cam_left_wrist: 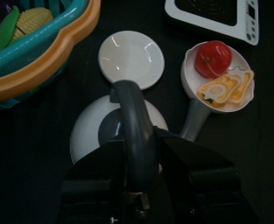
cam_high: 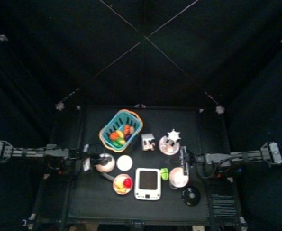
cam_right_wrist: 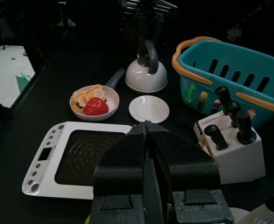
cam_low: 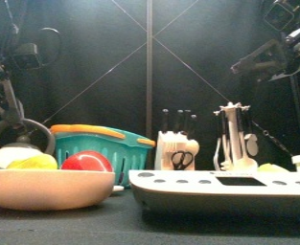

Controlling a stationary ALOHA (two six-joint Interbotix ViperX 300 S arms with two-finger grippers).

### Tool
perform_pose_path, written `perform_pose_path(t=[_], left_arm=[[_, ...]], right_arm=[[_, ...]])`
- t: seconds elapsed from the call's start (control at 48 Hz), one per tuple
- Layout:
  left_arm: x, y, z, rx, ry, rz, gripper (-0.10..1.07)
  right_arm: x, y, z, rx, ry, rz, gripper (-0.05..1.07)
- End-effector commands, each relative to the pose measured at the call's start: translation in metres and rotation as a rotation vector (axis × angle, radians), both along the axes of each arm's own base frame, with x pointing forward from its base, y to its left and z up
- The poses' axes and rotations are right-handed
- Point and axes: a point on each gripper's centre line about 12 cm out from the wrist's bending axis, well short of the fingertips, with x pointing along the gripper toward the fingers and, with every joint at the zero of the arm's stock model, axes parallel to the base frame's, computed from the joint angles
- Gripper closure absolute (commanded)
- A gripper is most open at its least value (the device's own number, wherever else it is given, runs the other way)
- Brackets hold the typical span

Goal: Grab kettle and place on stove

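Observation:
The kettle [cam_left_wrist: 94, 133] is a small silvery round pot with a black arched handle. It stands on the table between the basket and the bowl, next to a white plate [cam_left_wrist: 130, 54]. My left gripper [cam_left_wrist: 137, 150] hangs right over it, jaws open on either side of the handle. In the top view the kettle [cam_high: 104, 162] sits left of centre, and the white stove [cam_high: 148, 183] lies at the front middle. My right gripper [cam_right_wrist: 146, 131] hovers shut to the right of the stove [cam_right_wrist: 87, 156], holding nothing, with the kettle [cam_right_wrist: 147, 77] further off.
A teal and orange basket [cam_high: 122, 126] of toy food stands at the back. A knife block [cam_high: 148, 140] and a utensil holder [cam_high: 171, 140] stand mid-table. A bowl [cam_high: 122, 183] with a tomato and yellow pieces sits left of the stove. A black disc [cam_high: 191, 196] lies front right.

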Motion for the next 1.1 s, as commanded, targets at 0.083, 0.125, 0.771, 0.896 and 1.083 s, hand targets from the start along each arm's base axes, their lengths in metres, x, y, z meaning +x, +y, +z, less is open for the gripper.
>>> perform_pose_path(t=[0.083,0.125,0.771,0.896,1.083], left_arm=[[0.003,0.001,0.005,0.0,-0.015,0.004,0.49],[0.004,0.001,0.005,-0.001,-0.016,0.005,0.52],[0.019,0.001,0.038,0.003,-0.076,-0.009,0.54],[0.022,0.001,0.047,0.007,-0.09,-0.011,0.54],[0.027,-0.001,0.061,0.009,-0.123,-0.026,0.54]], right_arm=[[0.002,0.0,0.004,-0.001,-0.012,0.002,1.0],[0.002,0.0,0.004,-0.001,-0.012,0.002,1.0],[0.002,0.0,0.004,-0.001,-0.012,0.002,1.0],[0.002,0.0,0.004,-0.001,-0.012,0.002,1.0],[0.002,0.0,0.004,-0.001,-0.012,0.002,1.0]])
